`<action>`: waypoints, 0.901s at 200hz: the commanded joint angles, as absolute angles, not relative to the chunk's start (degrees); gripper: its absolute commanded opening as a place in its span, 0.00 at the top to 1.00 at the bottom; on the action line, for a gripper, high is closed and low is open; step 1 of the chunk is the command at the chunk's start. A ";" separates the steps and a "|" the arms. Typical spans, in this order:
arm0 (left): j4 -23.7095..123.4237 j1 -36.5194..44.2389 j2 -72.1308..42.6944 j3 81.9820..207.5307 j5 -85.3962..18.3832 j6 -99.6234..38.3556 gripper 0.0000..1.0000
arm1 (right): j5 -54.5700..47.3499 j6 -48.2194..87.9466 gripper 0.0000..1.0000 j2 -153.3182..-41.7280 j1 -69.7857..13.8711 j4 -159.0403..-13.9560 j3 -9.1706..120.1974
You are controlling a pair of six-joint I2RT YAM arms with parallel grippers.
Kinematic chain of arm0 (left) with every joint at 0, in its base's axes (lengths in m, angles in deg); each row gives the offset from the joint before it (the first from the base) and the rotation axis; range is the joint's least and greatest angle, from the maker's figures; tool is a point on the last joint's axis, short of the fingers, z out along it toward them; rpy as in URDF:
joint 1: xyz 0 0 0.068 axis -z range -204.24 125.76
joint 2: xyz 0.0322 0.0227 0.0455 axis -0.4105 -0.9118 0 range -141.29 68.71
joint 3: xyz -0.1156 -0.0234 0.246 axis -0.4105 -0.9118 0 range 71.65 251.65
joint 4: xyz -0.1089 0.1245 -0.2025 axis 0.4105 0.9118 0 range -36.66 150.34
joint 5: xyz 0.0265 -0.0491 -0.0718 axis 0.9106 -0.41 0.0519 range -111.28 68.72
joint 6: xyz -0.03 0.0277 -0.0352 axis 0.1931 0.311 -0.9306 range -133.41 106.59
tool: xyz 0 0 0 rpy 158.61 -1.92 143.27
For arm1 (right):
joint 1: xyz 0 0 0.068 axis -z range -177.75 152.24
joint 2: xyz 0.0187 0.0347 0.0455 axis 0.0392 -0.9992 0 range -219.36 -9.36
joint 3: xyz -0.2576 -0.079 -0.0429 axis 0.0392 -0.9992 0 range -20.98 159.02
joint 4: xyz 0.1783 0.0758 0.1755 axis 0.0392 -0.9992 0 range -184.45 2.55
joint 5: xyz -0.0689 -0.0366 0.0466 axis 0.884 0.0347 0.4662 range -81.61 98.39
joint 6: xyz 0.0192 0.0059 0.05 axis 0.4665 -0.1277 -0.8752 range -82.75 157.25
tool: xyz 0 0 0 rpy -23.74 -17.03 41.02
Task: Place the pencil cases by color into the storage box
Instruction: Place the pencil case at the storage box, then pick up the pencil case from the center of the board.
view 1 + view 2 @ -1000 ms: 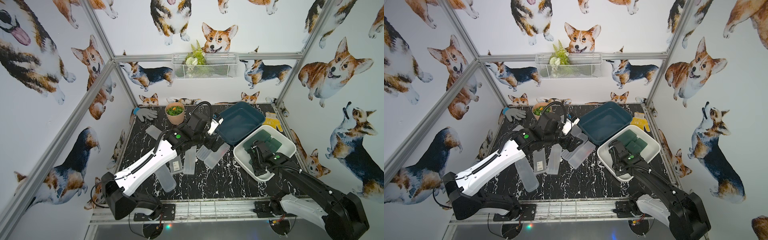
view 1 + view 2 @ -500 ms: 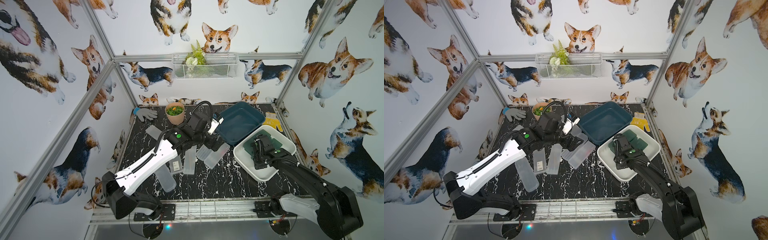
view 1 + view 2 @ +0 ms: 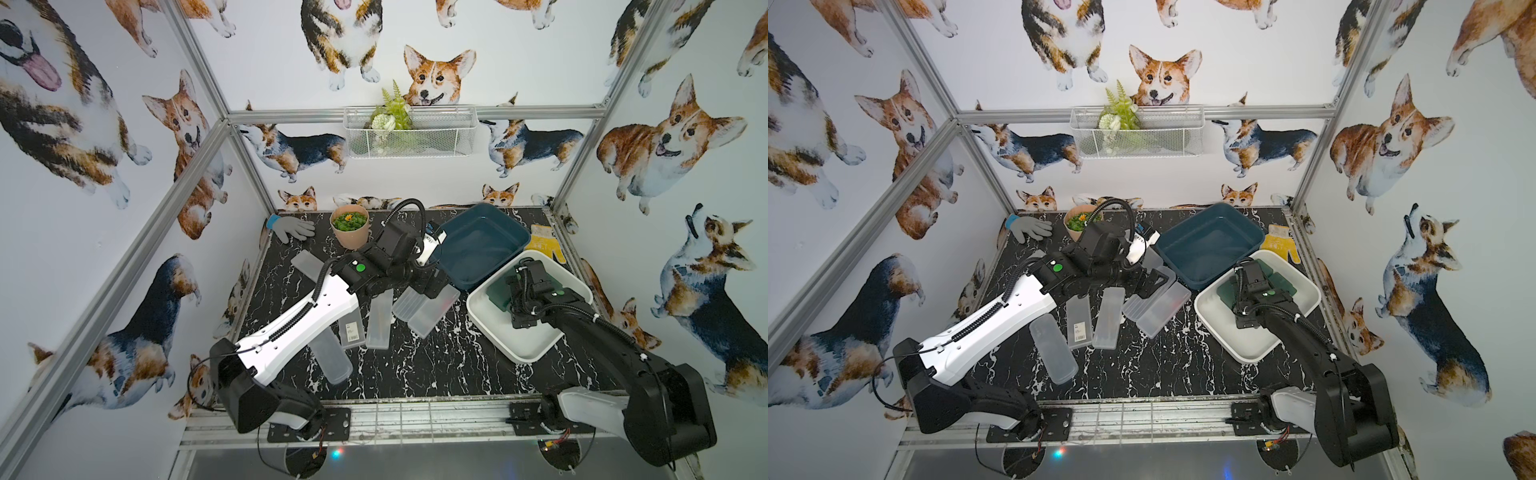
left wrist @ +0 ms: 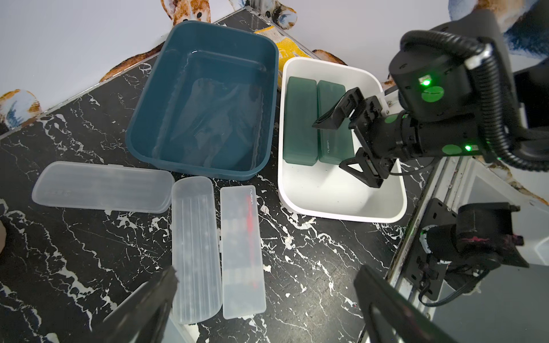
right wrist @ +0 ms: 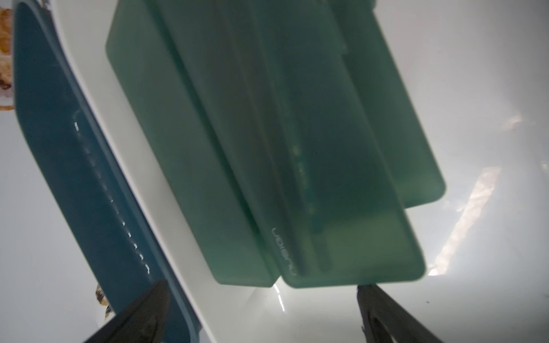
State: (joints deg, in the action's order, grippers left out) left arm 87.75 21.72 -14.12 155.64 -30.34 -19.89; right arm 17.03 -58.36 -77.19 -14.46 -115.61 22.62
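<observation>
Within the white box (image 4: 320, 190) lie green pencil cases (image 4: 300, 121); frosted cases (image 4: 196, 249) wait outside; left tool (image 4: 267, 271) and right tool (image 4: 328, 145) gape empty.

Jaws spread wide on both left gripper (image 4: 267, 270) and right gripper (image 4: 328, 145).
</observation>
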 commanded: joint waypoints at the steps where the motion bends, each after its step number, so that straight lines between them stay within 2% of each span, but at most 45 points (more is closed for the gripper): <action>1: 87.88 19.59 -14.67 156.38 -31.45 -24.49 0.04 | 16.74 -58.85 0.00 -76.53 -14.28 -117.76 26.29; 45: 88.59 13.97 -15.74 156.44 -32.96 -32.50 0.05 | 14.43 -38.30 0.00 -81.62 -15.44 -126.23 40.76; 84: 93.19 12.03 -16.57 157.10 -29.19 -36.08 0.06 | 12.92 -22.74 0.00 -92.31 -22.77 -133.75 55.94; 128: 94.79 8.42 -13.88 153.43 -27.11 -40.47 0.06 | 11.11 -18.28 0.00 -101.78 -29.05 -137.57 65.44; 180: 97.93 3.39 -9.34 147.27 -25.85 -43.80 0.06 | 9.97 -20.52 0.00 -107.18 -32.83 -139.79 68.90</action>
